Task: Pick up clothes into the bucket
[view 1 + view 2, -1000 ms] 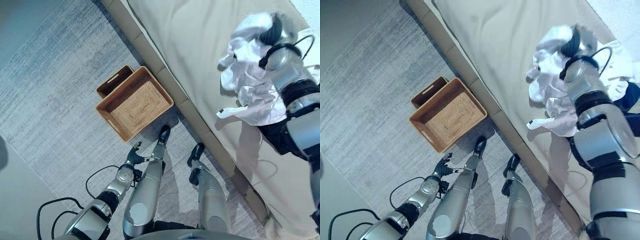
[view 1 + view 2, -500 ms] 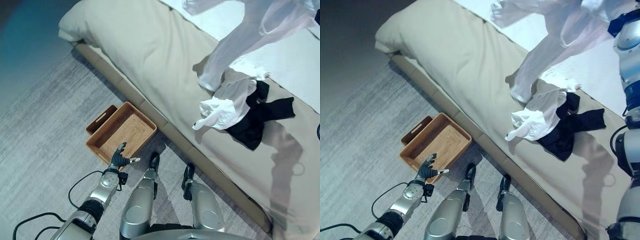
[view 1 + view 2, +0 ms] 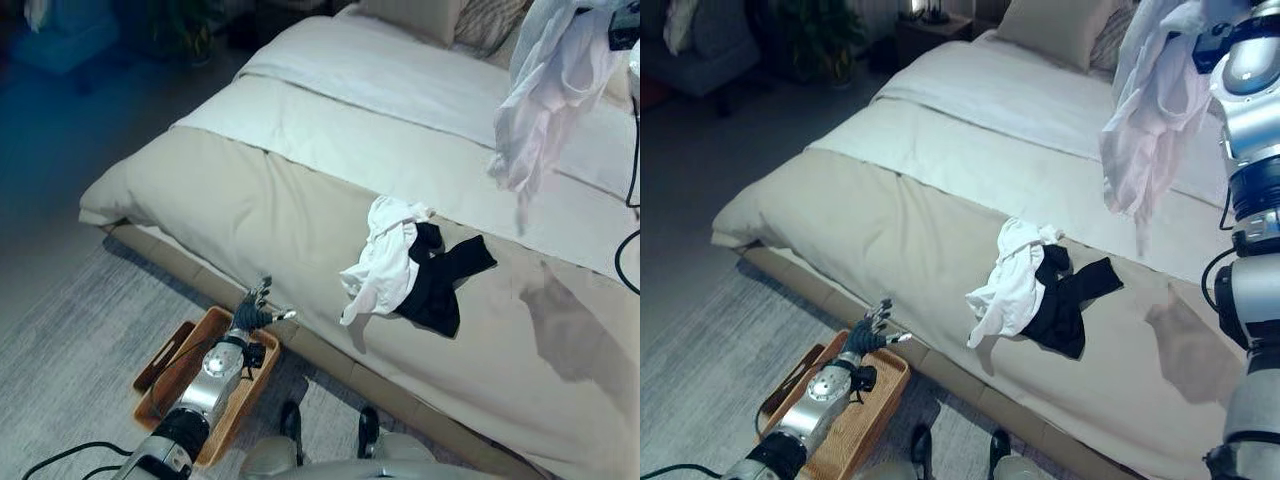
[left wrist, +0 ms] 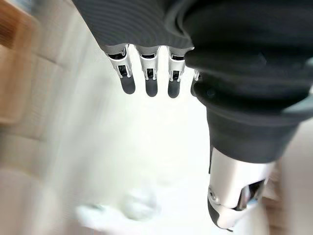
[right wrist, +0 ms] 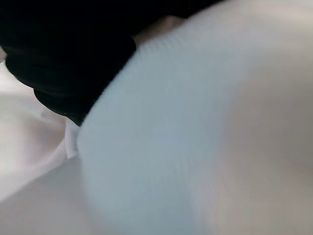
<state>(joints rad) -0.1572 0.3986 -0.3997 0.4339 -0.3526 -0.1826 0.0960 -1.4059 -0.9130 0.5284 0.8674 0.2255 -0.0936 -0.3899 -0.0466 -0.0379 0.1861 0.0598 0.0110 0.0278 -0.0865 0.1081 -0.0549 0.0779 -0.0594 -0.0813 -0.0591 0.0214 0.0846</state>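
The right hand (image 3: 1230, 35) is gripping a white shirt (image 3: 1150, 110) dangling above the bed (image 3: 940, 200); the left hand (image 3: 255, 315) is hovering open-fingered over the wicker basket (image 3: 855, 420).

white shirt (image 3: 1155, 110) | black garment (image 3: 1065, 305) | tan woven basket (image 3: 855, 425) | beige bedspread (image 3: 890, 240)

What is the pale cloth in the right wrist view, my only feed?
Observer: A white shirt, hanging from the raised right arm above the bed.
Operator: Where is the basket?
Observer: On the floor at the bed's edge, under the open left robot hand.
Operator: Other clothes to collect?
Observer: A white garment and a black one lie together on the bed.
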